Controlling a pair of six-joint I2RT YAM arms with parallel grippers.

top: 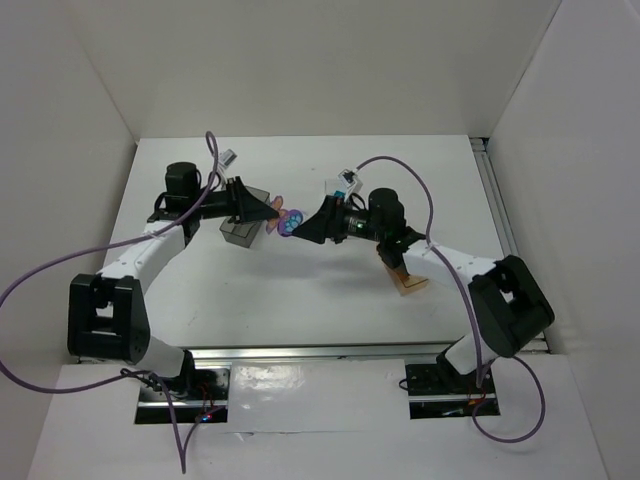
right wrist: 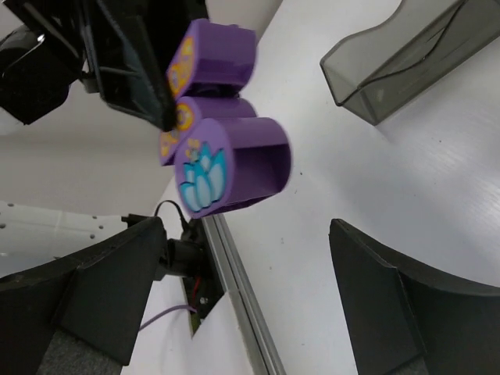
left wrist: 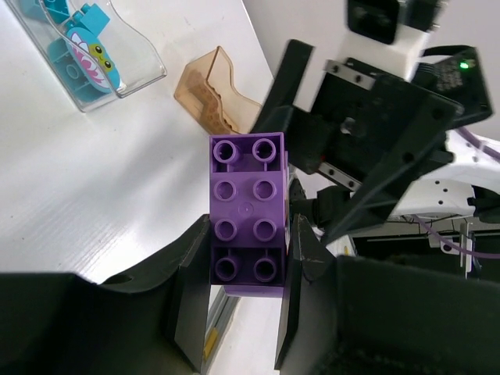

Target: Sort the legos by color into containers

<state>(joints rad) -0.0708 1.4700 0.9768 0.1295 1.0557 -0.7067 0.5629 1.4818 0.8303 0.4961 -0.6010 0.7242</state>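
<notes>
My left gripper (top: 272, 213) is shut on a purple lego (top: 290, 222) and holds it above the table's middle. In the left wrist view the lego (left wrist: 247, 205) is a studded purple stack pinched between both fingers (left wrist: 301, 258). My right gripper (top: 303, 226) faces it, open and empty. In the right wrist view the lego (right wrist: 234, 160) shows a lotus print and orange flower prints, just ahead of my open right gripper (right wrist: 250, 301), not between its fingers. The dark grey bin (top: 243, 222) lies under the left gripper. The clear bin (left wrist: 86, 55) holds teal legos. The orange bin (top: 410, 277) is at the right.
The clear bin (top: 340, 187) stands behind the right wrist. The dark grey bin (right wrist: 398, 62) looks empty in the right wrist view. The orange bin (left wrist: 215, 92) lies tilted near the right arm. A metal rail (top: 330, 352) runs along the near table edge.
</notes>
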